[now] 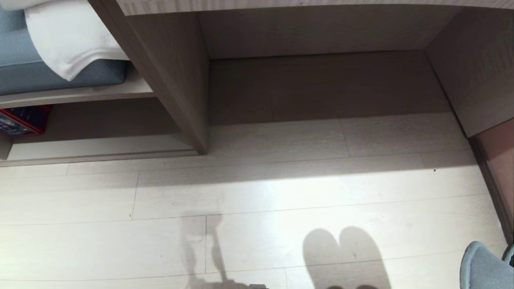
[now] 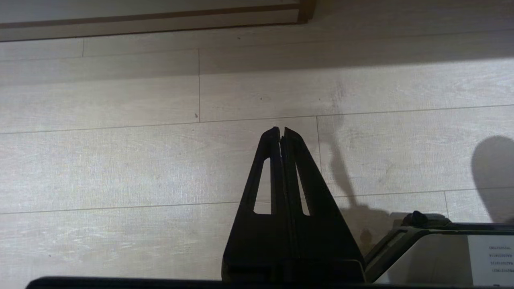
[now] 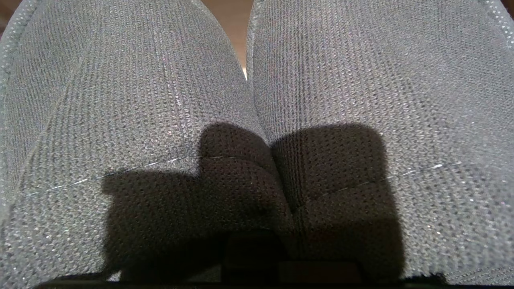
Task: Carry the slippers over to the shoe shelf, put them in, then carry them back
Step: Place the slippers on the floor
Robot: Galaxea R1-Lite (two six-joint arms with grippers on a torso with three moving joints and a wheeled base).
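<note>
Being carried by the right hand (image 3: 257,257), which is clamped shut on them, the slippers (image 3: 257,100) are hanging low at the robot's right; they should be kept level and steered left toward the shoe shelf (image 1: 96,150); the left hand (image 2: 281,134) is being held closed and empty.

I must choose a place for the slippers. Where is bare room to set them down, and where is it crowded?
The shoe shelf has a bare pale base board between the red box and the taupe divider panel. The floor in front is bare too. The bench top is crowded with a blue cushion and a white towel.
</note>
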